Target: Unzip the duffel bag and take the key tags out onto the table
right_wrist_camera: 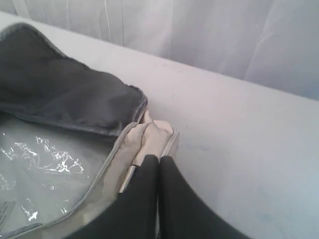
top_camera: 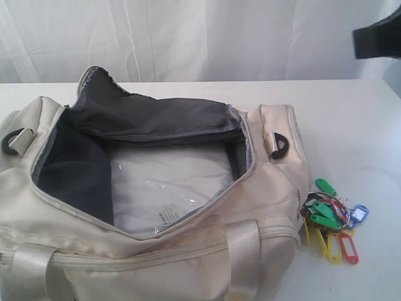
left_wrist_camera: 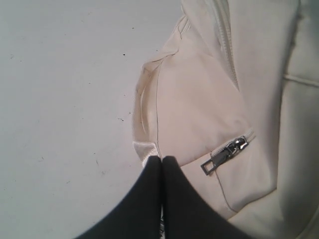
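The cream duffel bag [top_camera: 188, 251] lies unzipped on the white table [top_camera: 357, 125], with its dark grey lining folded back. The key tags [top_camera: 330, 219], a bunch of green, yellow, red and blue, lie on the table beside the bag's right end. My right gripper [top_camera: 376, 39] hangs high at the upper right; in its wrist view it [right_wrist_camera: 159, 158] is shut and empty above the bag's [right_wrist_camera: 149, 137] end. My left gripper [left_wrist_camera: 162, 159] is pinching the bag's [left_wrist_camera: 199, 99] outer side near a metal zipper pull [left_wrist_camera: 224, 154]. It is out of the exterior view.
A clear plastic-wrapped white packet [top_camera: 166, 182] fills the bottom of the open bag and shows in the right wrist view as the packet [right_wrist_camera: 40, 164]. Black D-rings [top_camera: 280, 146] sit at the bag's ends. A white curtain [top_camera: 200, 37] backs the table.
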`<state>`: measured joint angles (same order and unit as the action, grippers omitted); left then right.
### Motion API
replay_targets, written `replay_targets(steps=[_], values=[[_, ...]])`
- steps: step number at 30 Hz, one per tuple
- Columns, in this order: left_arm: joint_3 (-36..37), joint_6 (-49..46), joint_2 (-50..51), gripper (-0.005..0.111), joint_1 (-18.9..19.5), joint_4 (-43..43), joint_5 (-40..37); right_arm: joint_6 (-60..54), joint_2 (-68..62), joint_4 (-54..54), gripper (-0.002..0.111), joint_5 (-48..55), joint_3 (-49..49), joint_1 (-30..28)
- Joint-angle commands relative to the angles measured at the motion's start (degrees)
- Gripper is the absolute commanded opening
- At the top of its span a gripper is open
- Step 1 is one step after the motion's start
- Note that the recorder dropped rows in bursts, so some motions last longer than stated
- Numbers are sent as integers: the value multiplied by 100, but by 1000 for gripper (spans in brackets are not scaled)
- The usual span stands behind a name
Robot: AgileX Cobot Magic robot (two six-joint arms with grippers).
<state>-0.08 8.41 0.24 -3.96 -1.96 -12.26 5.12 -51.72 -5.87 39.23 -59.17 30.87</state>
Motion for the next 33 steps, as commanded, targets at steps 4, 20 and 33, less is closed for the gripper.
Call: replay_targets(steps=[4,20,33], values=[[8,38,-24,0,16,17,19,-9,1916,5,0,-14,622,-4],[8,38,-24,0,16,17,19,-9,4254,5,0,8,1855,8],[8,38,-24,0,16,17,19,-9,5172,19,0,-766,3956,8]])
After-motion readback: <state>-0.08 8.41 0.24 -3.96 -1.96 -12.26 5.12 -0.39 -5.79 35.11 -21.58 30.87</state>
